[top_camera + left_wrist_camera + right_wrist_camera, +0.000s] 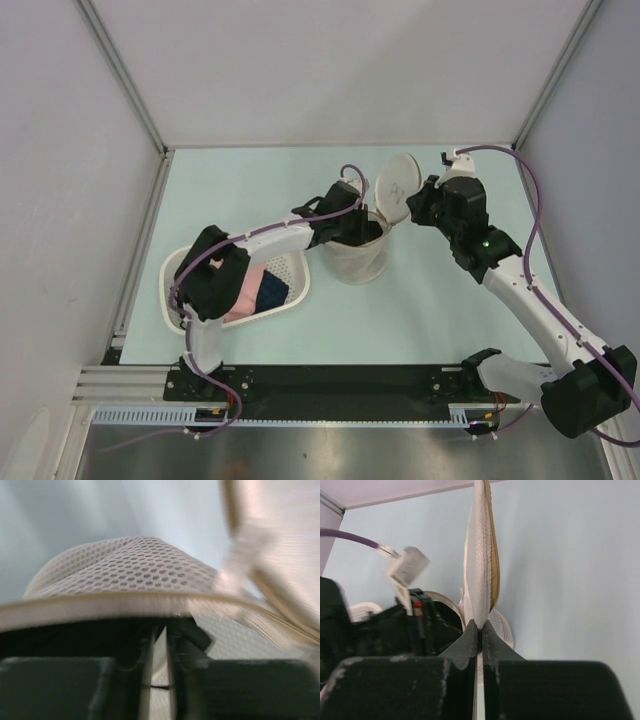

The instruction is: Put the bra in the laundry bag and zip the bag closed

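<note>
Right fingers (465, 650): pressed shut on the edge of the lid flap (397, 185) of the laundry bag (358, 262), holding it upright so the mouth lies clear for loading.
Left fingers (190, 680): low at the bag's rim, centre of the overhead view, only a slit apart; whether they pinch anything I cannot tell.
Black bra (372, 233): dark fabric showing inside the mouth, seemingly tucked in rather than draped over the rim.
Bag's stance: upright on the worktop (440, 310), mid-frame, zip undone.
Basket (288, 264): lower left, apart from the bag, carrying a pink garment (243, 290) and navy cloth (272, 290); neither belongs to the job.
Step in hand: probably finishing the stuffing; the flap must come down before the zip can run.
</note>
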You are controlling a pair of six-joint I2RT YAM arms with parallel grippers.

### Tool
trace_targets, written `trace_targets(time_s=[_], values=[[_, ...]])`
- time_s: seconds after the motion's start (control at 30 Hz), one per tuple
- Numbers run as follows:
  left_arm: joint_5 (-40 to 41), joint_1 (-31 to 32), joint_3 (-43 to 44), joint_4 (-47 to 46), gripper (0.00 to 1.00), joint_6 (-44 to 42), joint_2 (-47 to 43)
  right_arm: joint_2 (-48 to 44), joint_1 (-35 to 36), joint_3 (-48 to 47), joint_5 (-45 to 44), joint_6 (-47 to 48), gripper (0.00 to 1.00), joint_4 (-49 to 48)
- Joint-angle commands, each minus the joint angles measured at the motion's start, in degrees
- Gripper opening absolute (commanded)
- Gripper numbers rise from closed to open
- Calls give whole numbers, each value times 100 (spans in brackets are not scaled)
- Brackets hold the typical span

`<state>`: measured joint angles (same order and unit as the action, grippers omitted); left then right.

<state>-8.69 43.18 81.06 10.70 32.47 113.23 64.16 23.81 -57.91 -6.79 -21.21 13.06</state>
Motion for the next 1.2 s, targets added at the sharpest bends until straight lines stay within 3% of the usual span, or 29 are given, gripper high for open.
trace_targets(time_s=[0.0,0.13,0.17,0.27,0.37,0.43,0.5,0.77,0.93,1.03,1.07,1.13,1.17], values=[[341,-90,-150,134,32,-258,-1424,-211,210,-177,-103,564,0,-207],[-61,-134,-521,169,65,-198,-2278,-299,588,95,-200,1118,0,-567],[-559,-169,-495,161,68,-75,-2383,-342,642,261,-226,1206,0,-655],[-1448,-485,-301,91,70,1030,-2376,-606,870,578,-95,1575,0,-1129],[-1714,-749,-29,21,72,2217,-2393,-756,959,895,-113,1787,0,-1587],[-1681,-784,147,-76,76,2755,-2420,-678,976,922,1,1849,0,-1684],[-1505,-776,357,-85,87,3158,-2402,-598,1020,896,63,1910,0,-1649],[-1074,-697,930,196,90,4223,-1910,-580,1485,939,-322,2243,0,-1570],[-713,-547,1087,291,89,4285,-1787,-598,1793,913,-621,2437,0,-1526],[-687,-503,1035,266,83,4189,-1717,-624,1986,852,-814,2552,1,-1456],[-713,-503,948,231,69,4084,-1734,-650,2022,834,-842,2569,3,-1403],[-774,-547,772,-197,51,3873,-1813,-677,2075,799,-964,2491,17,-1341],[-783,-565,580,-356,38,3542,-1857,-703,2083,773,-1000,2429,22,-1063]])
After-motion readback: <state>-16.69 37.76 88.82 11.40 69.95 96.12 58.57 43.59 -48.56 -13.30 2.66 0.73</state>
